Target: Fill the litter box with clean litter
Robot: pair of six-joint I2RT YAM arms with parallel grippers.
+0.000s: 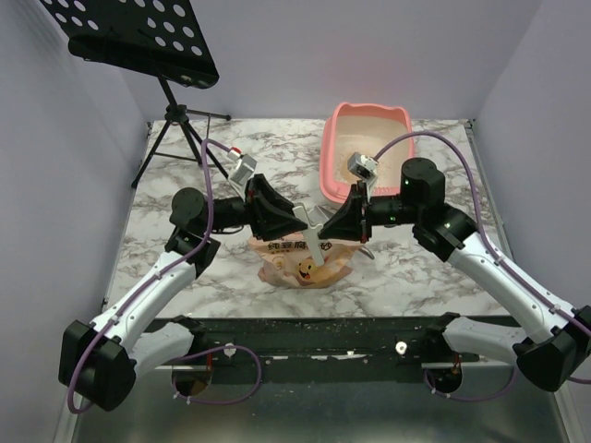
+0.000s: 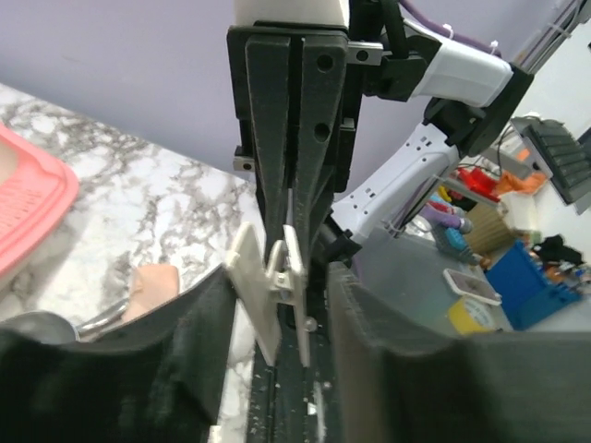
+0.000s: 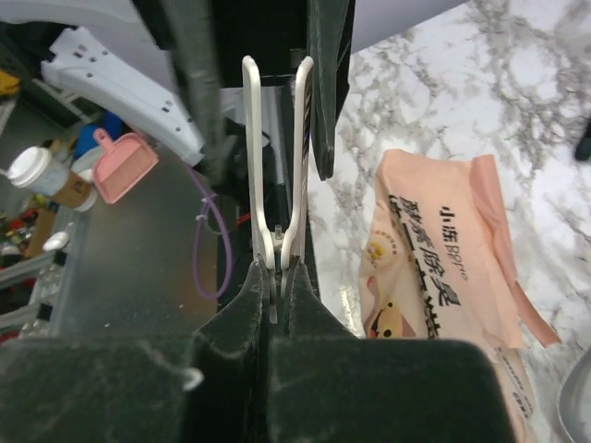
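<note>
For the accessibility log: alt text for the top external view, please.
The left hand and right hand meet at a white clip above an orange-tan printed bag on the marble table. A pink litter box sits beyond, a tripod stand far left.

The bag (image 3: 443,268) bears Chinese lettering, mostly unreadable.

White-shelled arms (image 1: 152,286), black joints, purple cables (image 1: 208,198); the left hand (image 1: 300,220) and right hand (image 1: 331,224) are black.

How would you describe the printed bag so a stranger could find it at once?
Start at the pink litter box at the far side of the table. Just in front of it, under the white clip, lies the bag. It alone is soft, orange-tan and printed with a cartoon.
</note>
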